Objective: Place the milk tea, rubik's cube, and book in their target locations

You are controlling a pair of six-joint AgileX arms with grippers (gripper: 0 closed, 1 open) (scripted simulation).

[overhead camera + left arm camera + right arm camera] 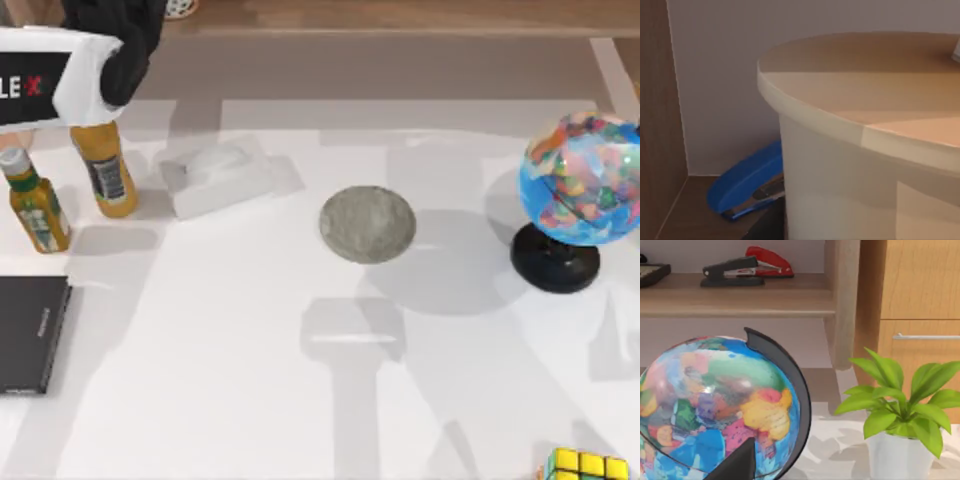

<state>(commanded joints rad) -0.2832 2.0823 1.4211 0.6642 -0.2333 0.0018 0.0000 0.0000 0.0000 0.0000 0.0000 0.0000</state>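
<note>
Hugging the table's near edge, rubik's cube (587, 466); coaster (367, 224) mid-table.

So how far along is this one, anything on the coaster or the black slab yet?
Done: nothing; the grey coaster and black slab carry nothing.
In hand: the left gripper is at the far left, by the yellow bottles; its wrist view faces a tan-topped container, possibly the milk tea.
Left: all three placements; the rubik's cube sits near right.
</note>
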